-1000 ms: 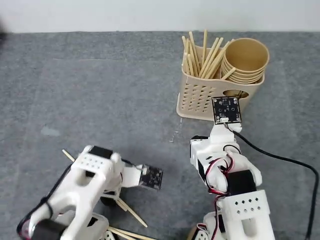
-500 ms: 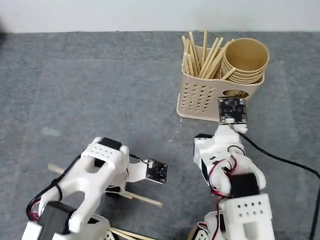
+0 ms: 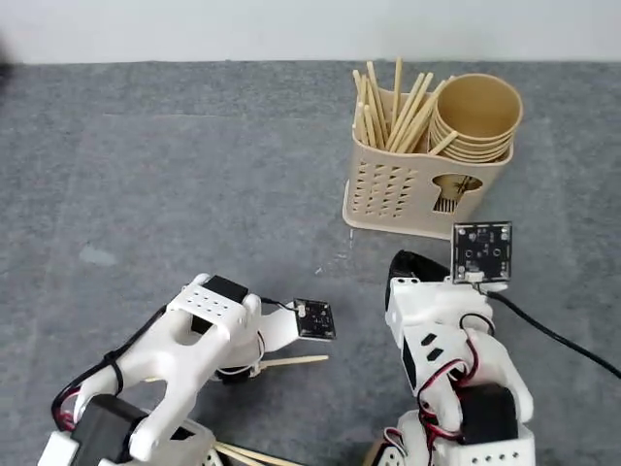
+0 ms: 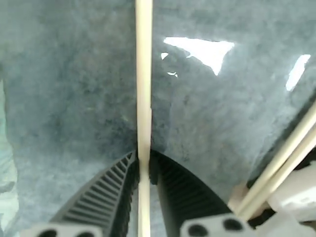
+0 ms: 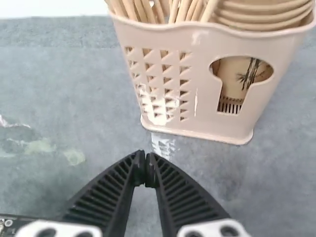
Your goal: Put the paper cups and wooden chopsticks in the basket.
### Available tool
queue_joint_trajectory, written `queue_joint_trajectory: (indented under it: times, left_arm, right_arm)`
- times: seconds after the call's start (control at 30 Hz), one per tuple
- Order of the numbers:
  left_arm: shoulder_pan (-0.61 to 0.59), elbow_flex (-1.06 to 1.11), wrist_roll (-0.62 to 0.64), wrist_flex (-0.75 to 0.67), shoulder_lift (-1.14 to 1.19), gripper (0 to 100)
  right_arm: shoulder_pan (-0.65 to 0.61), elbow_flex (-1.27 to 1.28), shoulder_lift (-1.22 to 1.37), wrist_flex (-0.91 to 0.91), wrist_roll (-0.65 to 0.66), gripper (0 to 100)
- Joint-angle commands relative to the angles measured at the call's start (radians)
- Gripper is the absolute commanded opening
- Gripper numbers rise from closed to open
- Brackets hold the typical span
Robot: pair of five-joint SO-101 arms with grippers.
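Observation:
The beige basket (image 3: pixel 408 189) (image 5: pixel 197 74) stands at the back right and holds several wooden chopsticks (image 3: pixel 393 109) and a stack of paper cups (image 3: pixel 475 116). My left gripper (image 4: pixel 143 158) is shut on one chopstick (image 4: pixel 143 74), whose tip sticks out to the right of the left arm (image 3: pixel 296 361) at the front left. Two more chopsticks (image 3: pixel 254 453) (image 4: pixel 281 163) lie on the mat near the front edge beside that arm. My right gripper (image 5: pixel 145 170) is shut on nothing, well above the mat a short way in front of the basket.
A grey mat (image 3: pixel 194 175) covers the table. The right arm's black cable (image 3: pixel 558 335) trails off to the right. Open mat lies to the left of the basket and between the two arms.
The left arm has moved slightly right and shut its gripper on the chopstick, which has turned from diagonal to nearly level. The right arm has drawn back from the basket and shifted slightly right.

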Motion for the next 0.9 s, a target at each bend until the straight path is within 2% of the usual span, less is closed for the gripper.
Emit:
queue_joint_trajectory:
  times: [0.0, 0.2, 0.4, 0.53, 0.73, 0.87]
  left_arm:
    - [0.012, -0.031, 0.038, -0.066, 0.014, 1]
    - [0.012, -0.102, 0.086, -0.043, 0.014, 1]
    - [-0.003, -0.251, 0.084, 0.109, 0.014, 1]
    - [-0.091, -0.464, 0.081, 0.233, 0.014, 1]
    - [-0.183, -0.878, 0.046, 0.509, 0.015, 1]
    - [-0.186, -1.079, 0.058, 0.537, 0.015, 1]
  right_arm:
    - [0.01, -0.005, -0.01, 0.004, -0.008, 0.9]
    - [0.01, -0.003, -0.01, 0.004, -0.008, 0.9]
    - [0.012, -0.002, -0.01, 0.004, -0.008, 0.9]
    - [0.012, -0.002, -0.016, 0.004, -0.008, 0.9]
    - [0.062, -0.002, -0.019, 0.001, -0.006, 0.9]
    - [0.07, -0.002, -0.019, -0.001, -0.008, 0.9]
